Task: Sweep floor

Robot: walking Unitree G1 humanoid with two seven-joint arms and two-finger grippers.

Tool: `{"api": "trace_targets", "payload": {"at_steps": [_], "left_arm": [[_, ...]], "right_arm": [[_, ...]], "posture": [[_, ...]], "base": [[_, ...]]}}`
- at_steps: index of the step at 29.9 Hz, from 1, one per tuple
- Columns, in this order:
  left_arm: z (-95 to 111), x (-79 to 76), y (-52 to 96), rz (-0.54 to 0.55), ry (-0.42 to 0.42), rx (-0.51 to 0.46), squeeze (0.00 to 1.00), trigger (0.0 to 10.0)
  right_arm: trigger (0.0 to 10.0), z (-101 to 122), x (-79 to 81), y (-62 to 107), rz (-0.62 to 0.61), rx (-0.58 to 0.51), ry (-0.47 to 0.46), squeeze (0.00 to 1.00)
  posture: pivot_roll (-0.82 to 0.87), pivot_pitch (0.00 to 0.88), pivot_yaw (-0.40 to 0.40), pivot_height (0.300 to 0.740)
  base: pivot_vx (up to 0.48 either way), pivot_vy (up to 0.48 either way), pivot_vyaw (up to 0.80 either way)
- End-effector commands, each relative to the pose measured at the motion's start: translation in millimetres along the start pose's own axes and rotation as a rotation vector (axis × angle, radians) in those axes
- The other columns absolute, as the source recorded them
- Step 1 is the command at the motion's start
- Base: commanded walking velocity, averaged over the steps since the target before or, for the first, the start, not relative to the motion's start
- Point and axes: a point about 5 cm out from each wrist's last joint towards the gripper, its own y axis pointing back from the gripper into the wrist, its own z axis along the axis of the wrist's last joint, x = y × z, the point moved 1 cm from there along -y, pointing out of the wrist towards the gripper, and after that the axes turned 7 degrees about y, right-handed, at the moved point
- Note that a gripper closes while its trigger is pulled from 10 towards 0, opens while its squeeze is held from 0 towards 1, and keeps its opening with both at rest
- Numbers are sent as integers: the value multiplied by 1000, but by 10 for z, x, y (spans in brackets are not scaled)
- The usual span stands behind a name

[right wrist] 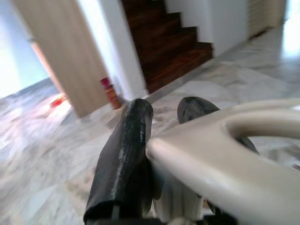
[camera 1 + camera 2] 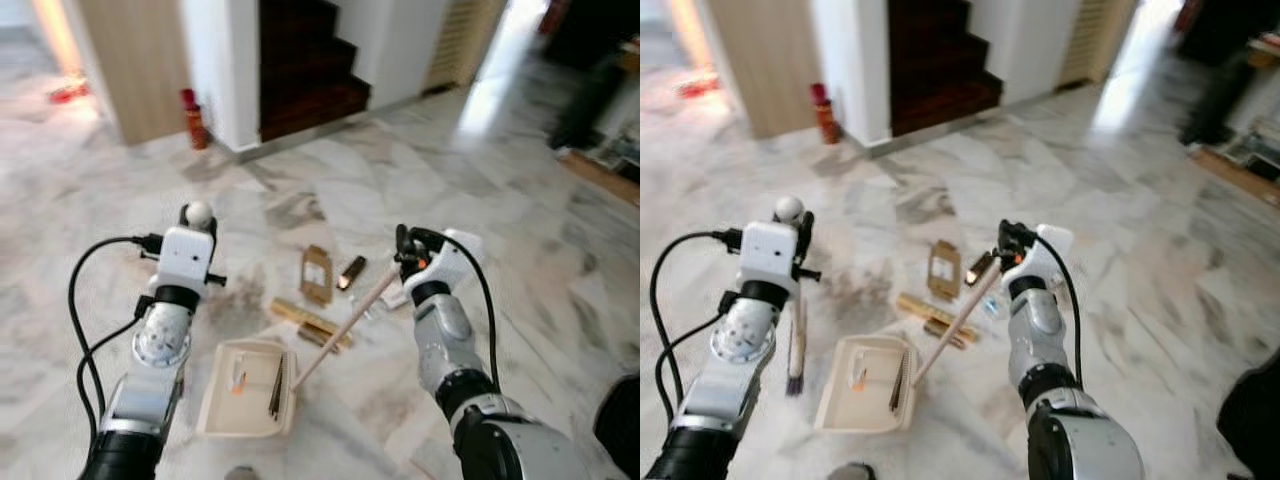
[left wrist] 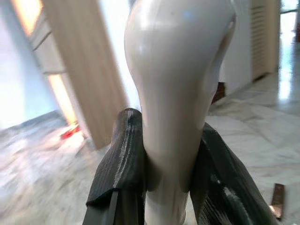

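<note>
Left eye view, your left gripper clenched on brush handle, right gripper grasping dustpan handle, dustpan near, cardboard scraps beyond, stairs far.

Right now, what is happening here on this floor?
The robot is sweeping a marble floor. Its left gripper is shut on the rounded handle of a small brush, which hangs down with its bristles well above the floor. Its right gripper holds the long handle of a beige dustpan that hangs above the floor between the arms. Some litter already lies in the pan. Several scraps, including flat cardboard pieces, lie just beyond it, not yet swept in.
</note>
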Motion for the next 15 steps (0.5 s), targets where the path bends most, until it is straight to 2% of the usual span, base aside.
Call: {"api": "trace_targets", "payload": {"at_steps": [1, 10, 15], "left_arm": [[59, -9, -35, -7, -28, -36, 0, 10000], [46, -4, -28, 0, -23, -31, 0, 10000], [36, 14, -18, 11, -18, -29, 0, 10000]], "right_arm": [[10000, 129, 9, -61, 1, -46, -8, 0], [10000, 136, -43, -54, -17, -48, -4, 0], [10000, 129, -37, -60, -15, -40, -18, 0]], "posture": [[235, 0, -151, 740], [229, 0, -153, 740], [232, 0, -160, 740]], "base": [[0, 0, 688], [0, 0, 678], [0, 0, 88]]}}
